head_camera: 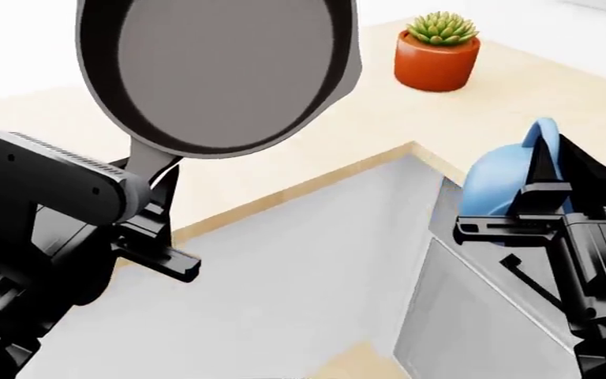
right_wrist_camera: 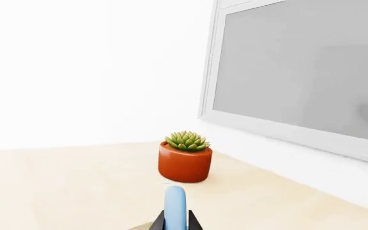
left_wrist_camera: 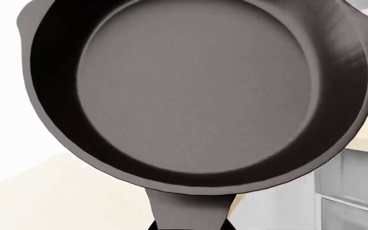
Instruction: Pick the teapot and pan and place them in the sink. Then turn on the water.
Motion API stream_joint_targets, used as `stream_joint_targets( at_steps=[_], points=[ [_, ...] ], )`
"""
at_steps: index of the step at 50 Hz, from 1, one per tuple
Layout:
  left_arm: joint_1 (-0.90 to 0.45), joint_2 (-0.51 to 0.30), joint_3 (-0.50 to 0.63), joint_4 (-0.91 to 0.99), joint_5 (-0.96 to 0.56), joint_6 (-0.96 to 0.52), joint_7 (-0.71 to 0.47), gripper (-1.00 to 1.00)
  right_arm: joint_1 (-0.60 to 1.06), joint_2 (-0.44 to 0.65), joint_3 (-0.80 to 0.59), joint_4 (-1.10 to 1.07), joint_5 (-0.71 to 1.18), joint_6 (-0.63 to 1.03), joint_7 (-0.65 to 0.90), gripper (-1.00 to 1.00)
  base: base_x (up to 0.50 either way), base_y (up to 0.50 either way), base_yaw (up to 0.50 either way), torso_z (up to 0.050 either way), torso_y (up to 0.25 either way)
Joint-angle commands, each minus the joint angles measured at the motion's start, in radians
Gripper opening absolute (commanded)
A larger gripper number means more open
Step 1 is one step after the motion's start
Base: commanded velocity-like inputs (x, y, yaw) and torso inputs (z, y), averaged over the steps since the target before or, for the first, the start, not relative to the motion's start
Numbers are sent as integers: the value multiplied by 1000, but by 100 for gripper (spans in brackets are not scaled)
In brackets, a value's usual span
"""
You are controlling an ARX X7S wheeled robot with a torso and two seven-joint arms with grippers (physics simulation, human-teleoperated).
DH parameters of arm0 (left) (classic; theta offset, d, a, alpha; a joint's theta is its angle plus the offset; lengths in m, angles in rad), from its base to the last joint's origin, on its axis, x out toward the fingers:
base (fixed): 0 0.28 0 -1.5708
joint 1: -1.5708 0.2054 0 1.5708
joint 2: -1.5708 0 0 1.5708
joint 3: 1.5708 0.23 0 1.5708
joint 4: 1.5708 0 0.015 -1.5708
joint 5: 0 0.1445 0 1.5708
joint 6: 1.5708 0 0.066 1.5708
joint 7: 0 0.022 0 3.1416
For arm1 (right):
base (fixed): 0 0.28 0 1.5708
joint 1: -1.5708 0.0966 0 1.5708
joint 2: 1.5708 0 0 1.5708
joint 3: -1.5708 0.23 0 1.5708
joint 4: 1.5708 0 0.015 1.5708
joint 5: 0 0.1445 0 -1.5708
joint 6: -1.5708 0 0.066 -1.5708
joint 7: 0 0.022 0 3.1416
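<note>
**Black pan and blue teapot both lifted, sink not in view**

Black cast iron fills the left wrist view: the pan (left_wrist_camera: 193, 91) is held up in the air, its handle running back into the jaws of the left gripper (head_camera: 161, 193), which are clamped on it. The greyish base faces the head camera, so the pan is tilted steeply, well above the wooden countertop (head_camera: 314, 150). The right gripper (head_camera: 543, 185) has its jaws closed on the arched handle of the teapot (head_camera: 498, 185), and the round body hangs just beyond them. Ahead of these jaws stands a potted succulent (right_wrist_camera: 185, 158).

I judge that picking is finished and the carrying step is in hand. The sink and faucet are not visible, so the next move calls for turning toward them and lowering each thing gently.
</note>
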Motion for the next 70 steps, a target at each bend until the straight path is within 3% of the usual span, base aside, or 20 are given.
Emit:
stream_joint_targets(
  at_steps=[1, 70],
  points=[
    [-19, 3, -18, -5, 8, 0, -6, -100, 14, 3, 23, -4, -26, -5, 1, -100, -90, 55, -500, 0, 0],
    [32, -7, -22, 3, 38, 22, 15, -100, -5, 24, 7, -6, -32, -42, -1, -100, -76, 73, -500, 1, 2]
  ],
)
